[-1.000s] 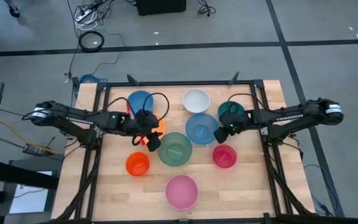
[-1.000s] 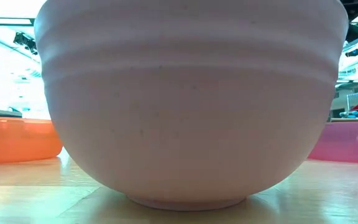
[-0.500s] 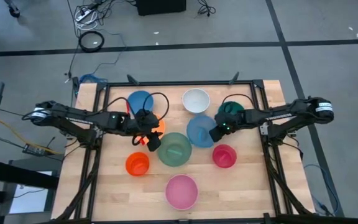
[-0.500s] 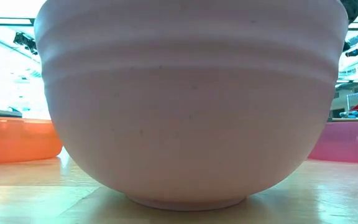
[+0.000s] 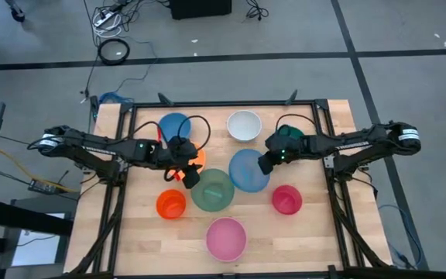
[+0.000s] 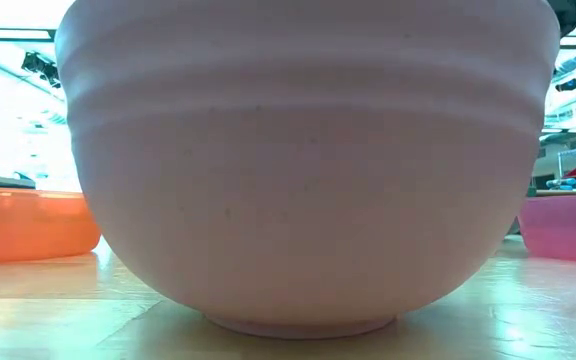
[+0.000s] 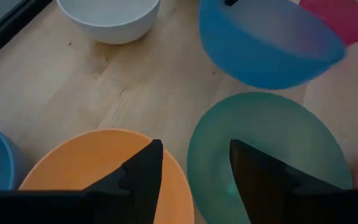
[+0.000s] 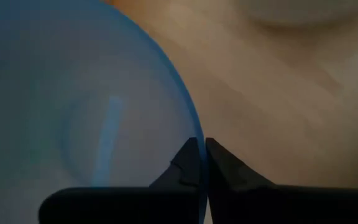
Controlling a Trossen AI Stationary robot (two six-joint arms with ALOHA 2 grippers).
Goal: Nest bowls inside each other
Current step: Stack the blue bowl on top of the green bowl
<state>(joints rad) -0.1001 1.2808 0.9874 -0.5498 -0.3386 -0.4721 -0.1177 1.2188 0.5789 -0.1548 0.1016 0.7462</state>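
Note:
Nine bowls stand on the wooden table. The light blue bowl is in the middle, with my right gripper shut on its rim. It touches the sage green bowl, and the magenta bowl is just beside it. My left gripper hangs open over the light orange bowl and the sage green bowl's rim, touching nothing. The blue bowl, the white bowl and the teal bowl stand along the far side. The red-orange bowl and the pale pink bowl stand nearer. My right gripper pinches the light blue bowl's rim on the bowl's right side, one finger inside the bowl and one outside. The fingers slant down from the table's right. In the left wrist view the bowl looks tipped; whether its base is off the table I cannot tell.
The black frame rails run along the table's left, right and far sides. My right arm passes over the teal bowl. The pale pink bowl fills the low view. Bare wood lies at the near right and near left corners.
My right gripper has shut on the light blue bowl's rim and moved toward the table's left. The bowl has shifted toward the near edge. The sage green bowl has slid near and left, and the magenta bowl near and right.

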